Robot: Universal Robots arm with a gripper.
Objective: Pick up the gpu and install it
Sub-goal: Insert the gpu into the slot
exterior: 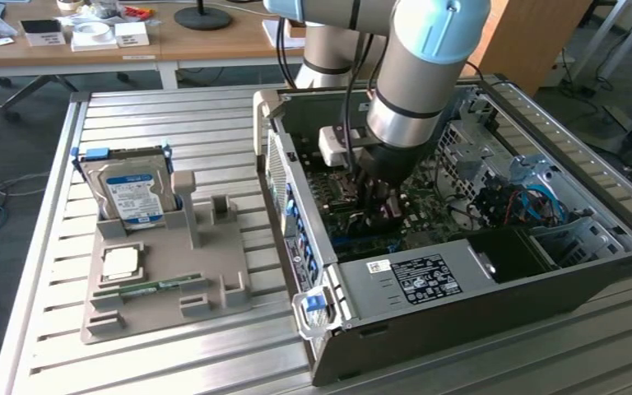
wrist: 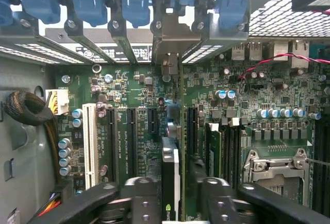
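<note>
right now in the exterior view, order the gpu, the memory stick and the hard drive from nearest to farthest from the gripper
1. The gpu: right at the gripper, standing on edge between its fingers, down inside the open computer case.
2. The memory stick: standing on its long edge in the grey holder tray, outside the case toward the exterior view's left.
3. The hard drive: upright at the tray's far-left corner.

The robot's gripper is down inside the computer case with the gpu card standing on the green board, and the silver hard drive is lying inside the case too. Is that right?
Nearly. The hard drive is not inside the computer case; the exterior view shows it standing in the grey holder on the table outside. The gripper is indeed down inside the case, with the gpu standing edge-on over the green board.
</note>
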